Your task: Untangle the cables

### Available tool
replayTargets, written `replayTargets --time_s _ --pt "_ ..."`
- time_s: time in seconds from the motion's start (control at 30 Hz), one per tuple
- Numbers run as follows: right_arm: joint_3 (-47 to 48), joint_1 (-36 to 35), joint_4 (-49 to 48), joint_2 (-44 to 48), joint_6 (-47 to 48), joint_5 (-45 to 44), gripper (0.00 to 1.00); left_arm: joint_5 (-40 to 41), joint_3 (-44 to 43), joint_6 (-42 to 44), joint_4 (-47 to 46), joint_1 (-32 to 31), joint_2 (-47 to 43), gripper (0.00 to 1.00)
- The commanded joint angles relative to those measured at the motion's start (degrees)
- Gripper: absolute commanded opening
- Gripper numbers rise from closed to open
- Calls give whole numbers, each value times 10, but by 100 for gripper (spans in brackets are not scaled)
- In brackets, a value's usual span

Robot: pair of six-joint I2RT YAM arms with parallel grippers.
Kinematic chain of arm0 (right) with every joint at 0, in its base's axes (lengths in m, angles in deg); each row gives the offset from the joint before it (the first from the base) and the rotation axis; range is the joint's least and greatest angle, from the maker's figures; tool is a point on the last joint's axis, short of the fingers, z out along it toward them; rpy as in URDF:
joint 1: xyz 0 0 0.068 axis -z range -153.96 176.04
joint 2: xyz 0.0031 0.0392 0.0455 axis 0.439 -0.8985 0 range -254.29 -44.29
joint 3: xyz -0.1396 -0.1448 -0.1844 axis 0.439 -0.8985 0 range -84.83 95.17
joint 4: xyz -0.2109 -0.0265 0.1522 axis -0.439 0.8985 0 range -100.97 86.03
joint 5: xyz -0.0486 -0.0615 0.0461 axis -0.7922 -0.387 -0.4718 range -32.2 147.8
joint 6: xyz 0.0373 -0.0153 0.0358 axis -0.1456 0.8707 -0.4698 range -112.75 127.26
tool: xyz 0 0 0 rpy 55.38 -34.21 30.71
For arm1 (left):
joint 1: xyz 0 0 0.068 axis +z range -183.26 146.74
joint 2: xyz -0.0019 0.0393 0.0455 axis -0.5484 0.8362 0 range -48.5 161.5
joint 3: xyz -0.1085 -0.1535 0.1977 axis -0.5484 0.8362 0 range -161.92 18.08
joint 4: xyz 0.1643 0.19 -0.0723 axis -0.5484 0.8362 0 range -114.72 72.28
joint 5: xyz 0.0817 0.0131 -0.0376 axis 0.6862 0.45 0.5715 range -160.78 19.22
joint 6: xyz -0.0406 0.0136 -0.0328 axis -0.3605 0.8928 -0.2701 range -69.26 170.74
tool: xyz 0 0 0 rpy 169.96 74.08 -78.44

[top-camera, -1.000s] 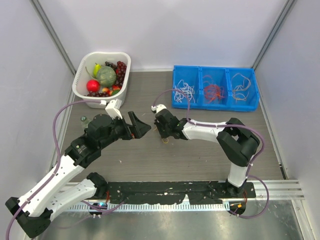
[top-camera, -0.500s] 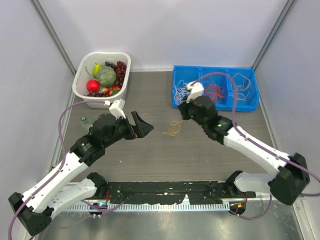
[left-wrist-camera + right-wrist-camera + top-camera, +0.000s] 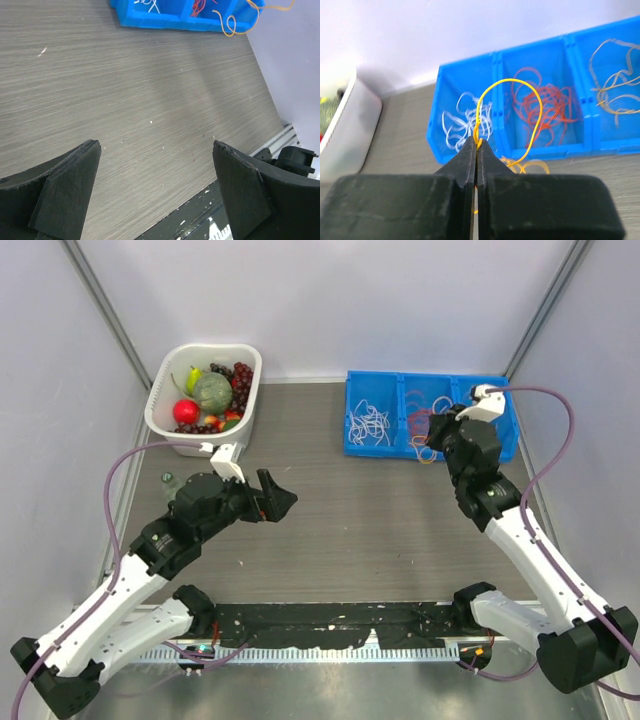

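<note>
Landmark, the bin (image 3: 390,452): you see cables (image 3: 370,423) in its compartments, the basket (image 3: 158,405) well to its left, the right gripper (image 3: 476,146) just before it.

In the right wrist view, the yellow cable (image 3: 536,110) goes down behind the pressed-together fingers (image 3: 467,160) of the right end effector (image 3: 477,144), so its lower part is hidden. The right edge cuts the blue tray (image 3: 600,146) and the left edge cuts the white basket (image 3: 345,135). In the left wrist view, the bottom edge cuts the left end effector (image 3: 156,150). A small thing (image 3: 168,478) on the counter (image 3: 340,530) near the basket is too small to name.
</note>
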Motion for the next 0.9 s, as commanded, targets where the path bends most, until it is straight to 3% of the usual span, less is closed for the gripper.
replayTargets --time_s 0.0,0.33,0.57,0.87 --pt "78 14 -28 -19 -21 -120 1 27 6 47 17 -1 -25 98" --pt "152 65 -75 -80 -49 -244 1 33 29 73 17 -2 -43 99" --pt "214 107 -123 -157 5 -281 1 10 36 74 9 -2 -34 99" --pt "242 183 -142 -234 -13 -263 1 -5 42 66 3 -1 -35 100"
